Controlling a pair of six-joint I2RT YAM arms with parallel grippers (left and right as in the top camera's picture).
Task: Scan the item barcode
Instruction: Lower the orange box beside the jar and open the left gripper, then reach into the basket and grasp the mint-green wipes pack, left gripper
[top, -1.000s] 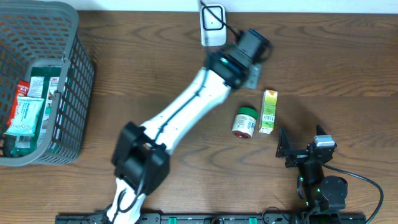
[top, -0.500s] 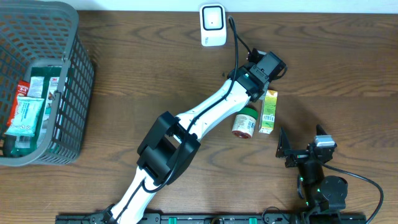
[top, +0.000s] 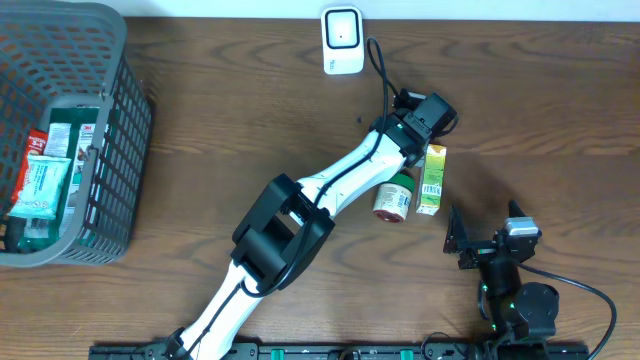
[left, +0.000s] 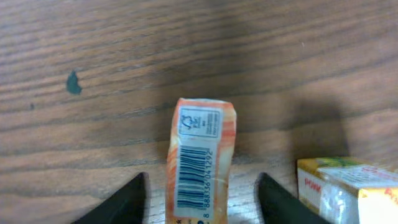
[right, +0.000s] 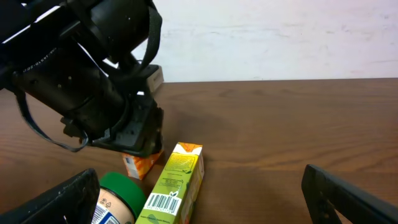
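The left claw (left: 202, 202) hung released over a small orange packet (left: 199, 162), one finger (left: 124, 199) on each side of it and clear of its edges. The packet lay flat on the brown wooden bench (top: 550, 90) with its barcode facing up, towards the far middle of the bench, below the white scanner (top: 342, 40) at the back edge and apart from it. Just beside the packet lay a green and yellow carton (top: 432, 180), and next to that a jar with a green lid (top: 394, 196) on its side. The right claw (top: 485, 235) sat near the front edge, spread wide and grasping nothing. A grey basket (top: 110, 120) of packets stood at the far left.
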